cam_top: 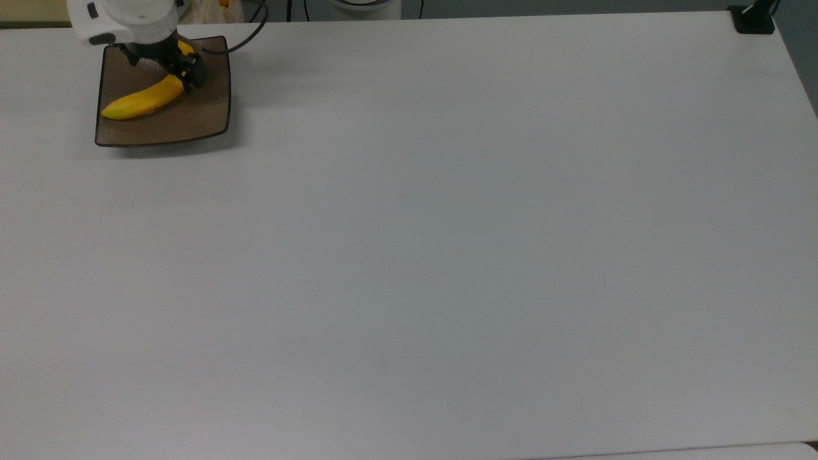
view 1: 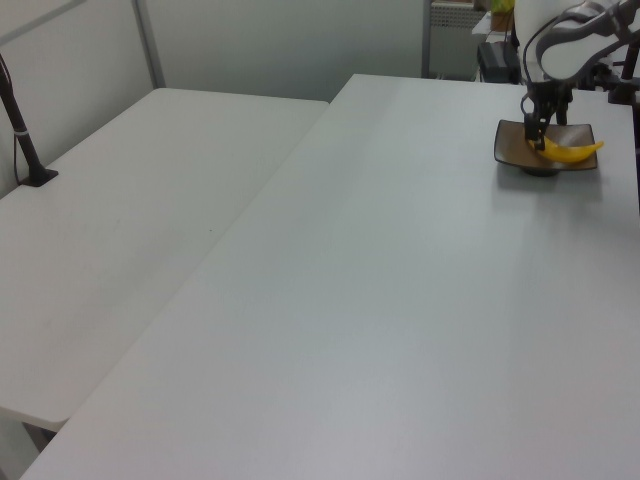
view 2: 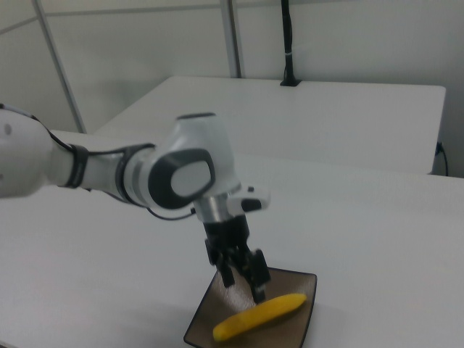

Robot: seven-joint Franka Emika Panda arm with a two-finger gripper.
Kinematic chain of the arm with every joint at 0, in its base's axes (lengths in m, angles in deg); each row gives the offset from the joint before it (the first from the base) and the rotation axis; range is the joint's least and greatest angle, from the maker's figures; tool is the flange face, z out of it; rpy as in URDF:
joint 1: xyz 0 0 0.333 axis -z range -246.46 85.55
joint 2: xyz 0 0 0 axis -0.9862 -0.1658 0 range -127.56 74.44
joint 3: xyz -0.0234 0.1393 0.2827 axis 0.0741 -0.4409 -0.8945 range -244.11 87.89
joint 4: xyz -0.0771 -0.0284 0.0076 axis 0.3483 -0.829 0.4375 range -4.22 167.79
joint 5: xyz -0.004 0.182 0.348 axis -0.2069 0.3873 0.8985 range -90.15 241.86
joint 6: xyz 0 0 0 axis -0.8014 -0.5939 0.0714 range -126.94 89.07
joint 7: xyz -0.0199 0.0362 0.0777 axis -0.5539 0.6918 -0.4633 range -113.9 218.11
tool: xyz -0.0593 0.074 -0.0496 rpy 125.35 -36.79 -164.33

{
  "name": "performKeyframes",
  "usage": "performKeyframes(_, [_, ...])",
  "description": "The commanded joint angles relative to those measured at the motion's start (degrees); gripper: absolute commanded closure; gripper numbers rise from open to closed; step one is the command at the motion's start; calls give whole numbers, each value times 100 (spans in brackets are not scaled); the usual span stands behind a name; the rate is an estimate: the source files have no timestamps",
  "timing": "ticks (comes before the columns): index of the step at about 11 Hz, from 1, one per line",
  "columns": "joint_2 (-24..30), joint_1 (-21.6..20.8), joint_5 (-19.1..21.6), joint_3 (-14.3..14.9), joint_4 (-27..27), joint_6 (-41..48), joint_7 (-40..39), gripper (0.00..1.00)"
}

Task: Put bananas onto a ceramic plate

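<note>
Plate: upper left of the top view, near the counter edge.
Banana: lying on the plate.
Pincer: fingers parted, straddling the banana's stem end.
Room: counter bare elsewhere.

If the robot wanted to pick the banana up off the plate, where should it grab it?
Probably around the banana's thick middle, coming straight down from above. It lies flat on the ceramic plate, so its two long sides are free for the fingers to close across. The ends taper, so they would likely slip. The gripper sits by one end.

White table with ceramic plate at the top view's upper left
</note>
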Motion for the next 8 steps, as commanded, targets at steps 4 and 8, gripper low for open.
performKeyframes(4, [720, -411, 1106, -832, -1693, 2154, 83, 0])
performKeyframes(8, [862, -553, 2196, -1192, -2669, 3017, 135, 0])
